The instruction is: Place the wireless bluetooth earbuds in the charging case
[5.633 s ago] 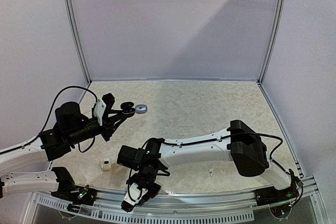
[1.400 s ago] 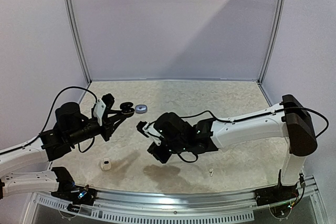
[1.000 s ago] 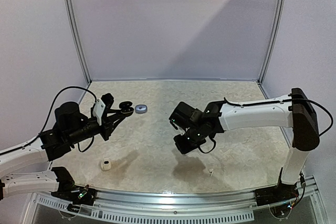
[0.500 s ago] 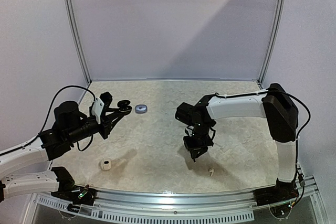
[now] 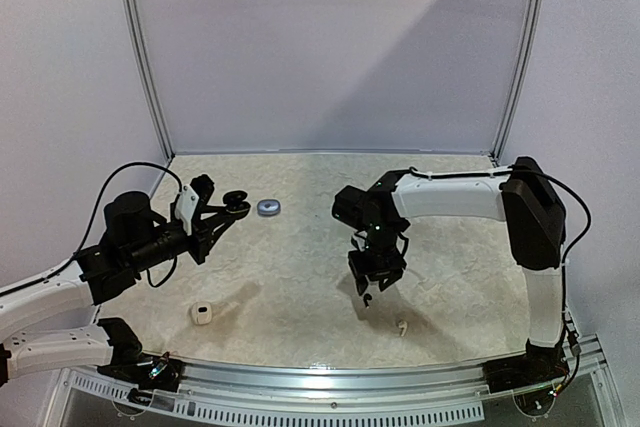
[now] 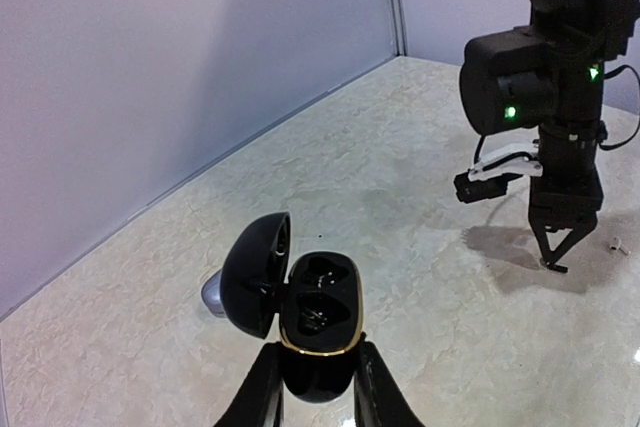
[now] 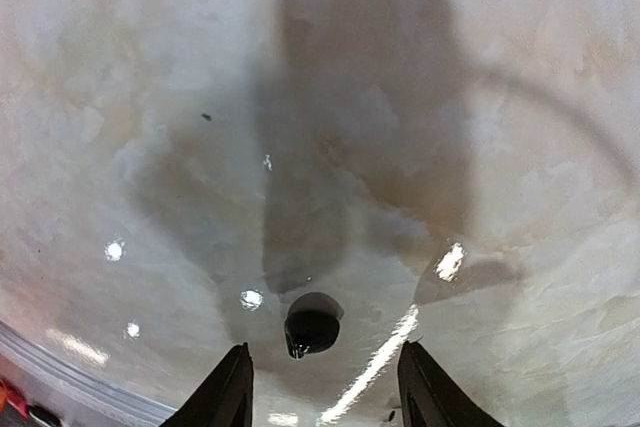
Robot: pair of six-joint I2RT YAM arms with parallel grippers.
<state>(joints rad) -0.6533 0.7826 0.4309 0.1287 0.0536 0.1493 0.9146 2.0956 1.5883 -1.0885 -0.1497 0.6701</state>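
At centre of the top view: hovering the right gripper point(image 5: 366, 289) over a black earbud point(image 7: 312, 325), pick not yet made.

Holding the right fingers point(image 7: 230, 397) spread, one either side of the black earbud, touching it with neither as far as can be judged; leaving it lying on the table point(image 5: 300, 267), low centre of the right wrist view. At left of the top view, pinching the open charging case point(image 6: 320, 312) in the left gripper point(image 6: 318, 372), with the lid tipped back and the wells facing up; unable to tell what, if anything, is sitting in them. Recommending: lowering squarely until the tips are bracketing the widest part, closing slowly to avoid flicking so small and smooth a piece away, then lifting straight. Also noting a white bud point(image 5: 402, 328) lying at lower right of centre, well apart from the case.
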